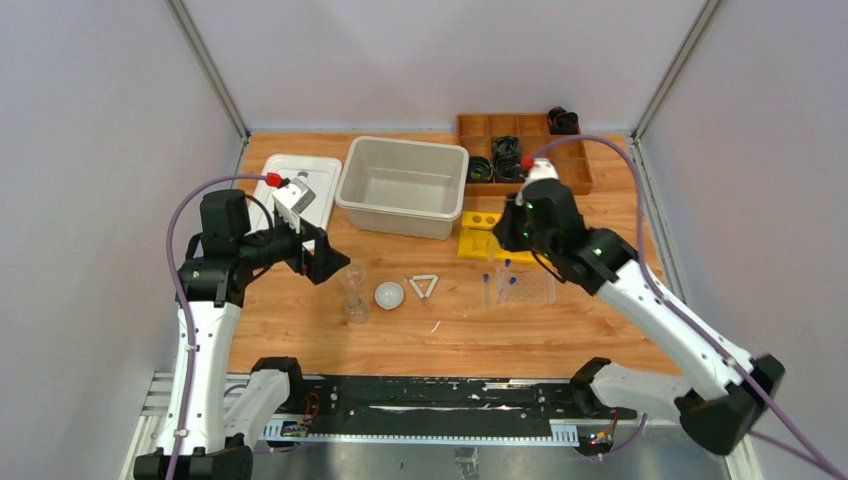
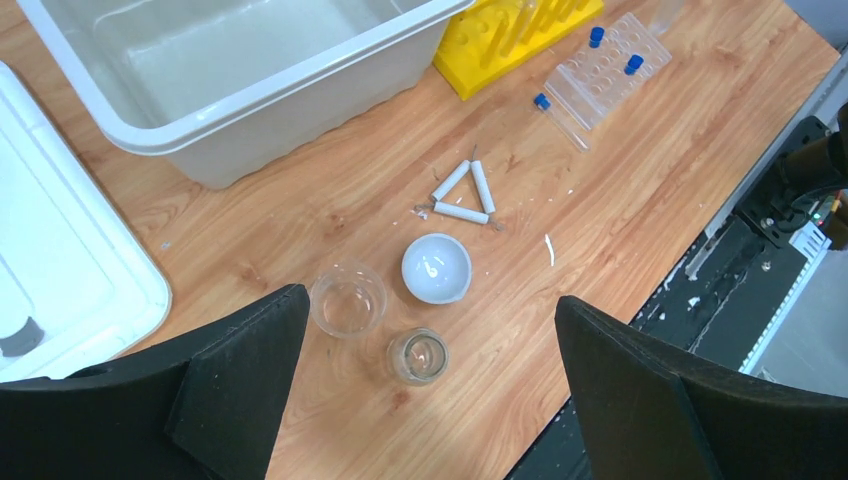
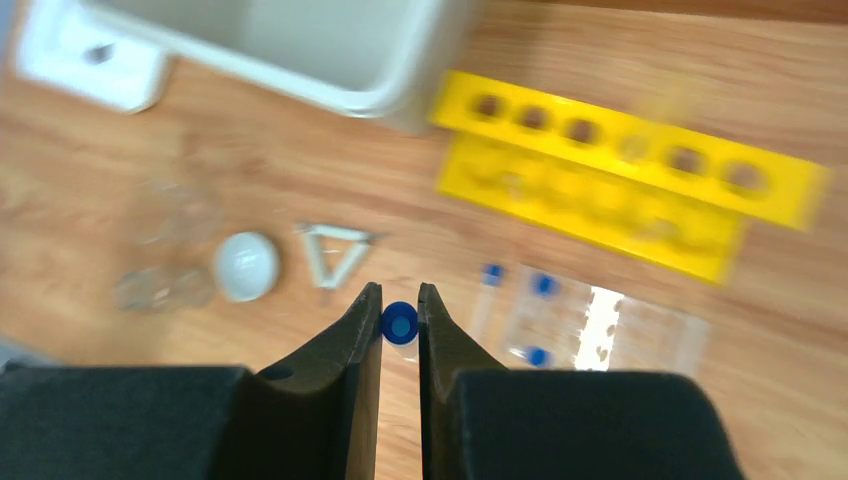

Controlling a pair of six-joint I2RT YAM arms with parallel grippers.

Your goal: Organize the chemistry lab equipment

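The right hand (image 3: 400, 298) grips a blue-capped tube (image 3: 401, 326), right of the white round dish (image 3: 245, 266). The left hand (image 2: 430, 306) gapes empty above two beakers (image 2: 348, 300) beside that dish.

At the back of the table (image 1: 560, 340), the tray (image 1: 283, 165) lies left of the bin (image 1: 345, 190), and the compartment box (image 1: 480, 125) is behind and to the right. Before the bin, left to right, sit two beakers (image 1: 352, 278), one before the other, the dish (image 1: 389, 294), the triangle frame (image 1: 424, 287) and the low rack (image 1: 535, 292) holding capped tubes (image 2: 633, 64). The holed stand (image 1: 478, 243) is just behind that rack.
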